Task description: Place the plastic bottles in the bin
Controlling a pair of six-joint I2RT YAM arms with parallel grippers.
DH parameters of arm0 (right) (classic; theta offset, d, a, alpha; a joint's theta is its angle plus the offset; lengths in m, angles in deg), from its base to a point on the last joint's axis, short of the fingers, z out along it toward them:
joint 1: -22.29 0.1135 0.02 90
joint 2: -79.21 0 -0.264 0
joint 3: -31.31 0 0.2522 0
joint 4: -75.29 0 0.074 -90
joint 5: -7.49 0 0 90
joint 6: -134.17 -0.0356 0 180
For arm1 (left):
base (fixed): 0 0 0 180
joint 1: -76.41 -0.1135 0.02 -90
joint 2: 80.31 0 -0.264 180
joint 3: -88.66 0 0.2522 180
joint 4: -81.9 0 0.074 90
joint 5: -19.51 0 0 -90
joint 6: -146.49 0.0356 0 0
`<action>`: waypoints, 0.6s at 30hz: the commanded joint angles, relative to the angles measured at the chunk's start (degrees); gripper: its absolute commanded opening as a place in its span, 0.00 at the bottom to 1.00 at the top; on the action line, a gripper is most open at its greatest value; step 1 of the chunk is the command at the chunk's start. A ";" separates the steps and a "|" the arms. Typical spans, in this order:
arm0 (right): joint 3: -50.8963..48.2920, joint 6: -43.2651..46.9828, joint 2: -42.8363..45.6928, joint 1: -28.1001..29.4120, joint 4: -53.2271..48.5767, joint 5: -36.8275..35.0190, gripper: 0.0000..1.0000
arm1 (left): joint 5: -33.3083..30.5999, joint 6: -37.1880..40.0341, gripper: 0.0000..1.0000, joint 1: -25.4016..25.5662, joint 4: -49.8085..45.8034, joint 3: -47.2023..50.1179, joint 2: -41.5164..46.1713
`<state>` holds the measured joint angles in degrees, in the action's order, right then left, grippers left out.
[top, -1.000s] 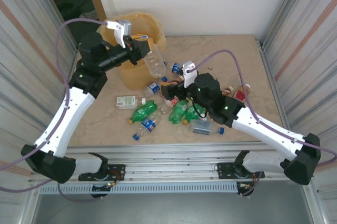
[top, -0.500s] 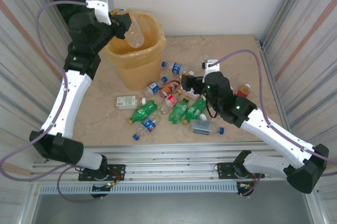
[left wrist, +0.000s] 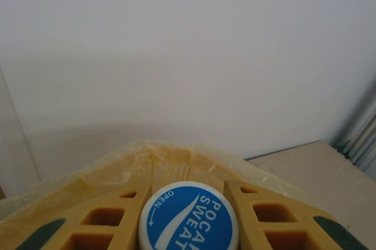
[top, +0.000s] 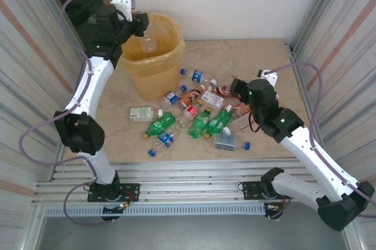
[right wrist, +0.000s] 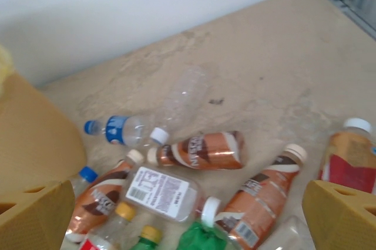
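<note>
Top view: left gripper (top: pixel 139 26) is closed on the neck of a clear bottle (top: pixel 148 40), which hangs base-down inside the mouth of the bin (top: pixel 154 77). 1 s ago that bottle was out in front of the bin; 0.5 s ago it was tilted over the rim, and the left arm now reaches further back. Right gripper (top: pixel 235 87) has pulled back to the right off the pile (top: pixel 197 115); 1 s ago it was over the pile's middle. It holds nothing. The pile looks unchanged, lying on the table (top: pixel 252 56) just right of and in front of the bin. Left wrist: a blue cap (left wrist: pixel 188 219) printed POCARI SWEAT sits pinched between the two fingers (left wrist: pixel 275 215) of the left gripper (left wrist: pixel 188 198), with the bin's bagged rim (left wrist: pixel 147 155) just beyond and the white wall (left wrist: pixel 188 44) behind. Right wrist: right gripper (right wrist: pixel 188 203) has its jaws spread wide, empty. Below on the table (right wrist: pixel 276 80) lie brown bottles (right wrist: pixel 202 150), a blue-capped one (right wrist: pixel 124 129), an empty clear one (right wrist: pixel 188 93) and a white-labelled one (right wrist: pixel 164 191). The bin's side (right wrist: pixel 29 127) is at left.
</note>
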<state>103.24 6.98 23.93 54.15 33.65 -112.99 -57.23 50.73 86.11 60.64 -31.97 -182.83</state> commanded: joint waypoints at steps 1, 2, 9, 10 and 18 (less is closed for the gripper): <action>-1.08 -4.70 1.91 -2.79 -3.98 1.34 0.98 | -0.76 1.44 0.00 -0.20 -0.97 -2.55 -1.43; -1.10 -5.34 2.12 -3.74 -4.52 1.81 0.98 | -0.78 1.42 0.00 -0.20 -1.08 -2.64 -1.95; -2.01 -8.28 2.46 -8.39 -8.54 3.68 0.98 | -0.78 1.36 0.00 -0.26 -1.90 -2.32 -4.52; -2.25 -8.46 2.59 -8.99 -8.80 4.18 0.98 | -0.82 1.36 0.00 -0.21 -1.99 -2.19 -4.87; -4.35 -10.43 2.46 -12.40 -10.16 6.49 0.98 | -1.26 2.32 0.00 -0.22 -3.14 -1.37 -7.75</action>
<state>99.50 -0.95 25.65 42.80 25.30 -107.62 -57.73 51.32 86.11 58.08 -32.03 -189.54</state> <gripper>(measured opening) 0.976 0.327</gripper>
